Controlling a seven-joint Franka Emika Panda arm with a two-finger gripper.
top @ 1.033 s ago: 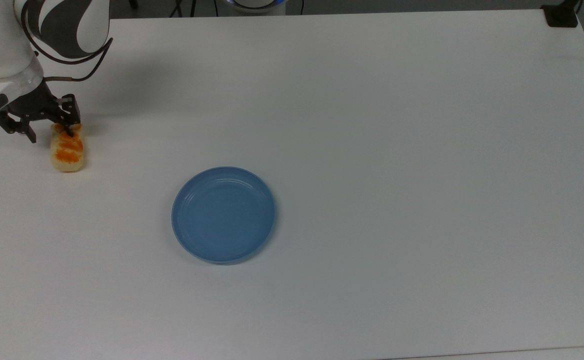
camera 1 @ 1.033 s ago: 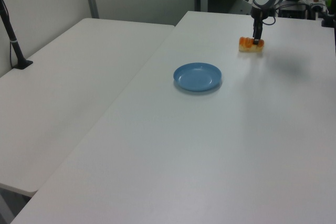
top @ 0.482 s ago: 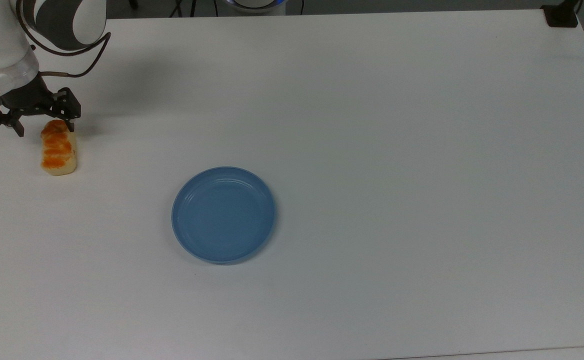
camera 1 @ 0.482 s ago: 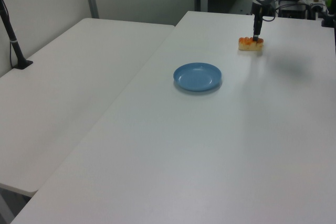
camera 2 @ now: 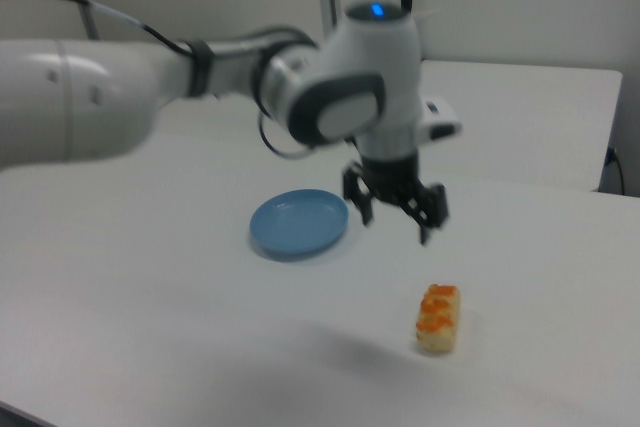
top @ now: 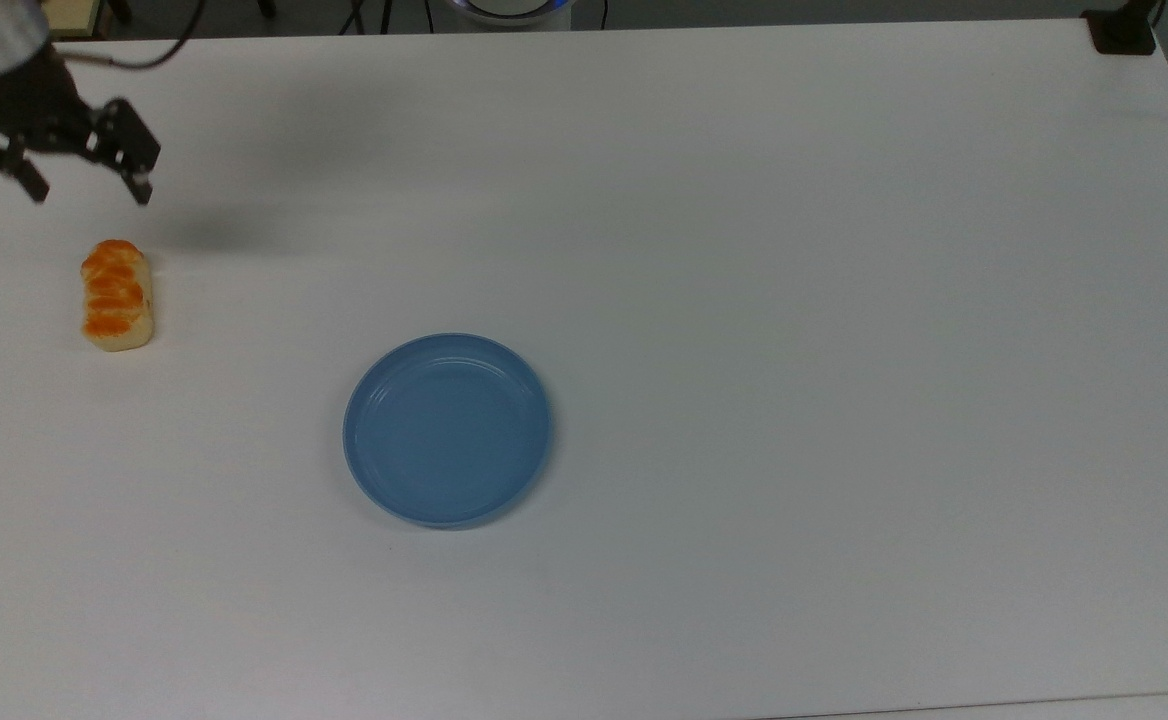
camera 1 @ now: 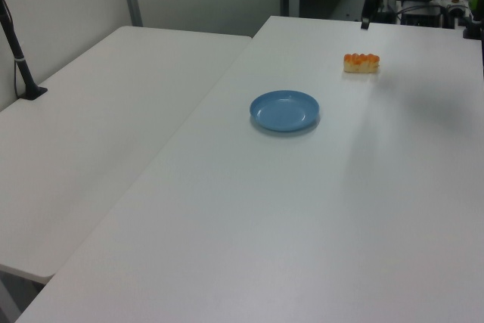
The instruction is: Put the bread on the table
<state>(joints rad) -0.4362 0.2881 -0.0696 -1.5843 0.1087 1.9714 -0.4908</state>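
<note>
The table (top: 744,200) was a broad, smooth white top, bare across most of its spread, and the blue plate (top: 447,430) served as the one fixed mark on it. In the left view the near stretch of the table lay plain and unmarked up to the plate (camera 1: 284,110), with a second white tabletop (camera 1: 98,111) butted against it on the left view's left and a black post (camera 1: 17,54) standing at that top's far edge against a pale wall. The plate sat empty and flat on the surface. Beyond the plate, toward the left view's right, the bread (camera 1: 361,63) lay on the bare table with its glossy orange top upward, well apart from the plate; in the top view it (top: 117,294) lay to the plate's upper left, lengthwise up and down. Farther from the plate than the bread, the gripper (top: 90,190) hung in the air above the table, its two dark fingers spread wide with nothing between them, clear of the bread. The right view showed the gripper (camera 2: 396,221) raised above the bread (camera 2: 438,318), with the plate (camera 2: 298,223) beyond.
</note>
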